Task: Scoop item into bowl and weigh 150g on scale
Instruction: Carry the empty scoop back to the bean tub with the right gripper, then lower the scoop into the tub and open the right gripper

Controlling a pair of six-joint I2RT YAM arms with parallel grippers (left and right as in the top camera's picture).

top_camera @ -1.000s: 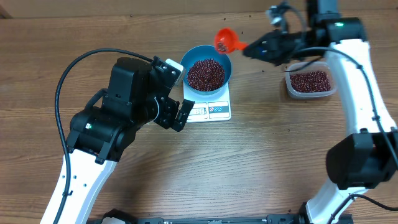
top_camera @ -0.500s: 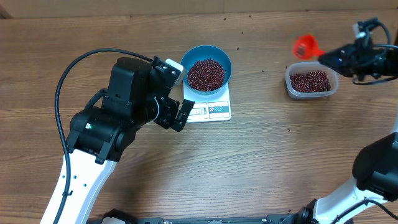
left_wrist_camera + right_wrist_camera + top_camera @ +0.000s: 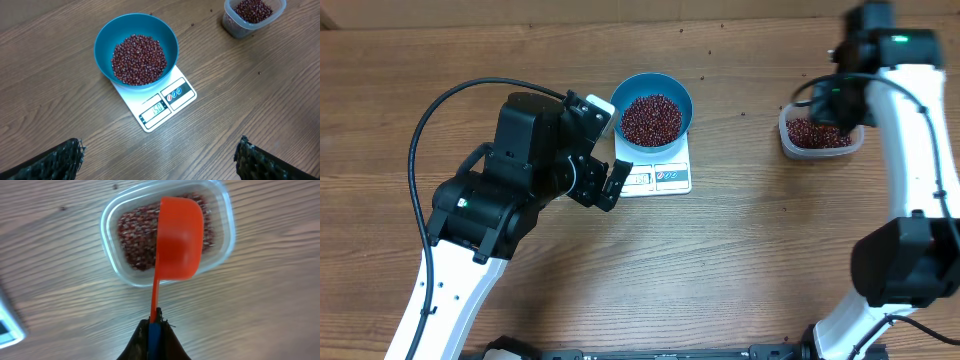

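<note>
We see the blue bowl (image 3: 106, 41), heaped with red-brown beans (image 3: 138, 59), sitting on the white scale (image 3: 161, 100) at upper centre. A clear tub (image 3: 230, 22) of beans sits at upper right. Our left gripper (image 3: 159, 165) has its fingers (image 3: 59, 159) in the bottom corners, wide apart.

Open tabletop (image 3: 740, 230) separates scale (image 3: 665, 178) from tub (image 3: 109, 230) (scoop (image 3: 180, 240) hangs over it).

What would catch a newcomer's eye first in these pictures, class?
The bright blue bowl, heaped with dark red-brown beans, sits on the white scale near the middle of the table. To the right, the right gripper is shut on the handle of an orange scoop, which hangs over a clear tub of more beans.
</note>
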